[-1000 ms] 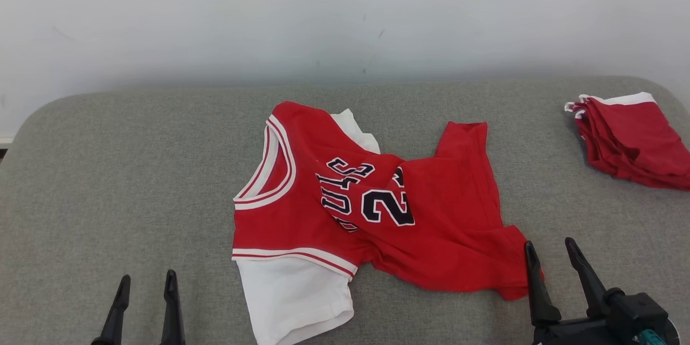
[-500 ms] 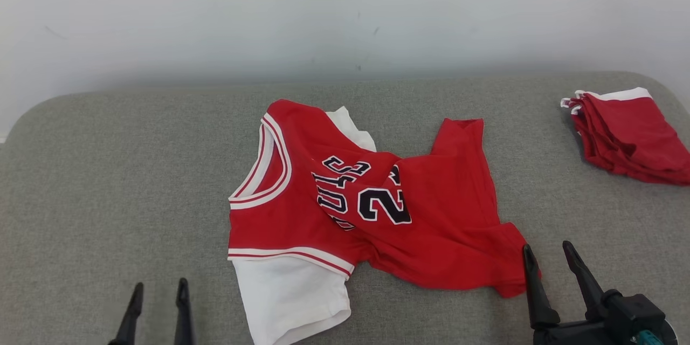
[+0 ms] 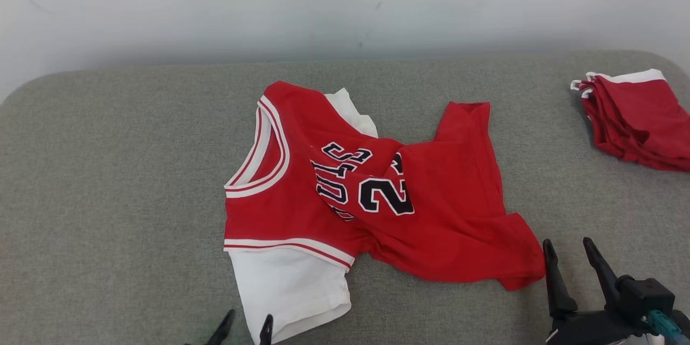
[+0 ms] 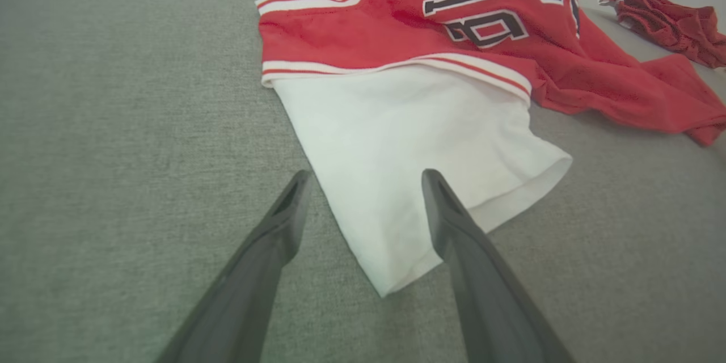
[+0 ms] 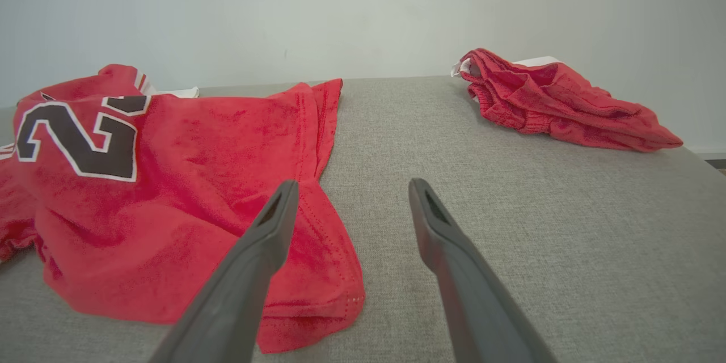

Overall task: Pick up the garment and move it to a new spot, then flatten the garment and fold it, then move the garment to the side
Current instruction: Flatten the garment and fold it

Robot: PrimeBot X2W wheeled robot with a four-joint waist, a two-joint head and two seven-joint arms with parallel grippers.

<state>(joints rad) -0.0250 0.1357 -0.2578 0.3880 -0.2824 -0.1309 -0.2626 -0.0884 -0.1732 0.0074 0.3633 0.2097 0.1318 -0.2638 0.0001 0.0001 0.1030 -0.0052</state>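
- Head view: the left gripper (image 3: pixel 247 329) sat at the white sleeve of the garment (image 3: pixel 431 215), jaws wide, holding nothing.
- The garment lay crumpled in the middle of the table (image 3: pixel 108 172); flattening, folding and moving aside apparently all remained.
- The right gripper (image 3: pixel 568 245) stood beside the red hem, jaws wide, empty.

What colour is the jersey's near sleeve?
White; the sleeve shows best in the left wrist view.

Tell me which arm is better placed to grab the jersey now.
Left, probably. The left gripper is open with the white sleeve of the jersey between its fingers. The right gripper is open too, but its gap lies mostly over bare cushion beside the red hem.
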